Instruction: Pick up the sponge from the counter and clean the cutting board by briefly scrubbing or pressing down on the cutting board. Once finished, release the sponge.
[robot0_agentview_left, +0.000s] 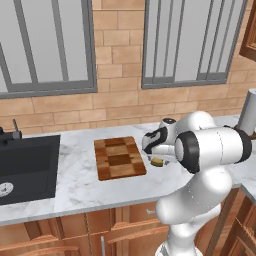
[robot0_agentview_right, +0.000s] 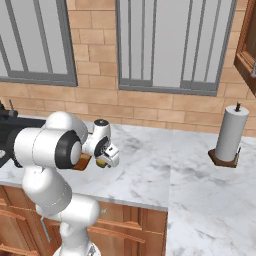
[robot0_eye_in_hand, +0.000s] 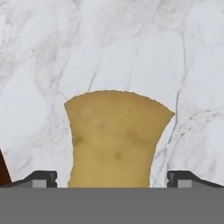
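Note:
The yellow-tan sponge lies on the white marble counter, just right of the checkered wooden cutting board. My gripper hangs directly over the sponge, open, with one dark fingertip on each side of it and gaps between. From the left base view the sponge peeks out under the hand, with the gripper low over it. In the right base view the sponge sits beneath the gripper, and a corner of the cutting board shows behind my arm.
A black sink with a faucet is set into the counter at the left. A paper towel roll stands on its wooden holder at the right. A brick wall with windows runs behind.

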